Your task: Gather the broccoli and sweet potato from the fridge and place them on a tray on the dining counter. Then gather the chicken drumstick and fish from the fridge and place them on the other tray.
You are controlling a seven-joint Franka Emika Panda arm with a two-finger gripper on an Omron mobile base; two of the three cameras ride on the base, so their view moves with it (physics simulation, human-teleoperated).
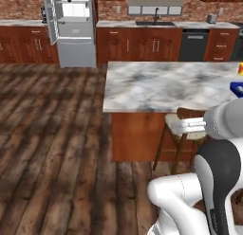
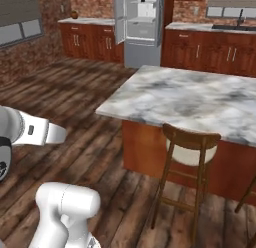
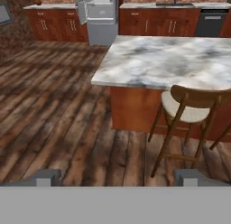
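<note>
The fridge (image 1: 71, 28) (image 2: 142, 27) (image 3: 101, 15) stands at the far wall with its door swung open. Its shelves are too far off to make anything out, so the broccoli, sweet potato, chicken drumstick and fish are hidden. The marble dining counter (image 1: 161, 85) (image 2: 190, 92) (image 3: 167, 60) lies between me and the back wall. A blue edge (image 1: 237, 88) pokes in at the counter's right end; I cannot tell whether it is a tray. My gripper (image 3: 117, 178) is open, held in the air well short of the counter, with nothing between its fingertips (image 3: 45, 177).
A wooden stool (image 1: 185, 127) (image 2: 189, 147) (image 3: 189, 105) with a pale seat is tucked against the counter's near side. Dark plank floor (image 3: 54, 105) stretches left of the counter toward the fridge. Brown cabinets, a sink (image 1: 155, 22) and a dishwasher (image 1: 193, 44) line the back wall.
</note>
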